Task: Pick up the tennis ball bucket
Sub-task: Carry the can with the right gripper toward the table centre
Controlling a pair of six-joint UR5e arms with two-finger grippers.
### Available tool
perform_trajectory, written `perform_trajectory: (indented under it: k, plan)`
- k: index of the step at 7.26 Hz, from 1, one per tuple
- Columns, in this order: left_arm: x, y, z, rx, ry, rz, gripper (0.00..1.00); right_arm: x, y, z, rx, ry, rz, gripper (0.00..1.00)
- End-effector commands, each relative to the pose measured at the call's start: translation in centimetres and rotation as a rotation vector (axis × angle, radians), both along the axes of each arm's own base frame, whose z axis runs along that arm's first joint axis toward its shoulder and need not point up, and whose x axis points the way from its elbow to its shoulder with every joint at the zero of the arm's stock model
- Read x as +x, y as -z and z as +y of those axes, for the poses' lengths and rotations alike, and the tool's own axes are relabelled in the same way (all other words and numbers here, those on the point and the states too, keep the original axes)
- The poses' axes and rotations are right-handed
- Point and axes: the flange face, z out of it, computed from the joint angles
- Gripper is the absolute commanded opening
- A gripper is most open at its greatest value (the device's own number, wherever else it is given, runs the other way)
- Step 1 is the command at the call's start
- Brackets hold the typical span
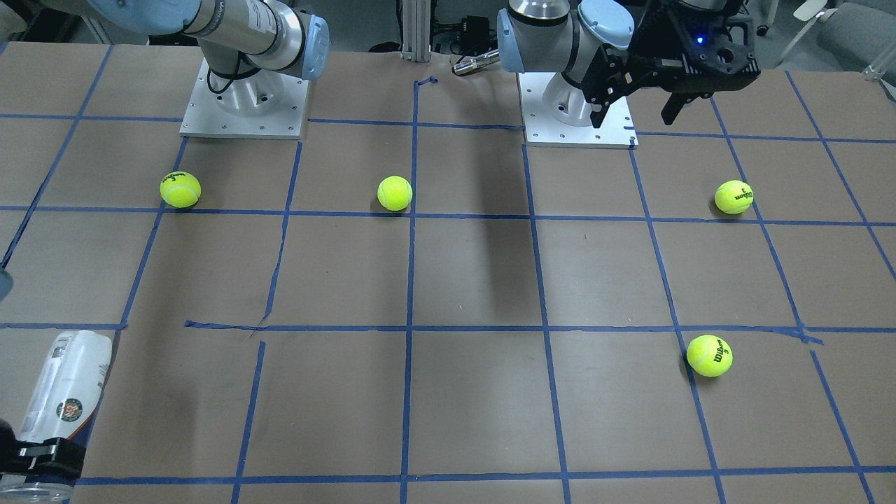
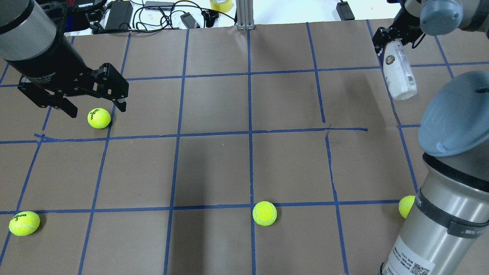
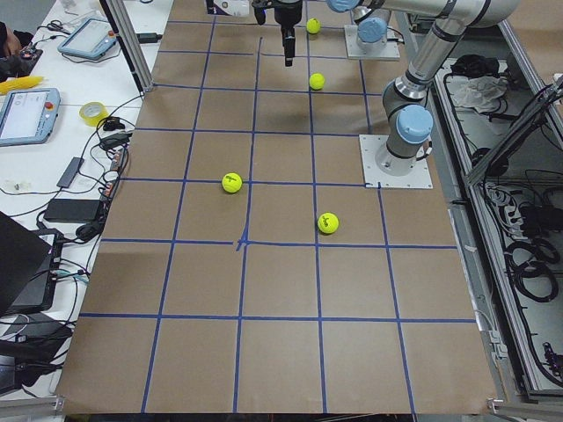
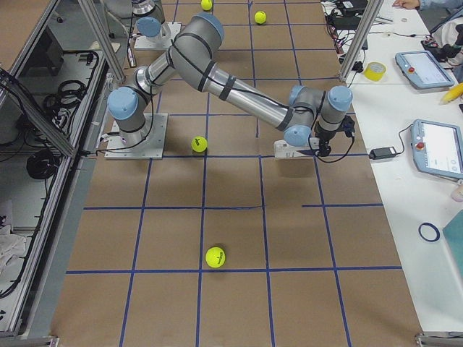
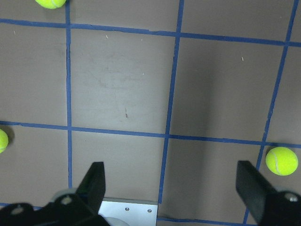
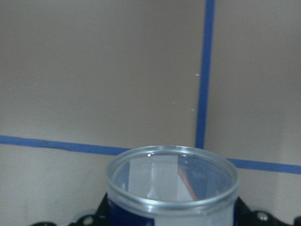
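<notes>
Tennis ball bucket point(image 2: 400, 78), empty, in right gripper point(image 2: 393, 40)

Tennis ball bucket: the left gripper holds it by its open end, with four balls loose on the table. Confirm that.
Not quite: the right gripper holds the tennis ball bucket by its open end, as the overhead exterior view shows; the left gripper is empty. The four loose tennis balls are right.
</notes>
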Motion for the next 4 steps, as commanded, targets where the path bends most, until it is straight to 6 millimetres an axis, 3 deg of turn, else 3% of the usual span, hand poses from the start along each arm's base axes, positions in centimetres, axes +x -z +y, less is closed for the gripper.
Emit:
perform_trajectory:
  k: [1,4]
  plan:
    - [0.0,0.0,0.0,-0.002,0.0,0.001,1.0,13.2,-4.1,1.6,0.007,-0.166,0.001,0.54]
    - [0.2,0.0,0.0,0.0,-0.003,-0.001,1.0,32.6,-4.2,5.7,-0.007,-0.361,-0.007,0.54]
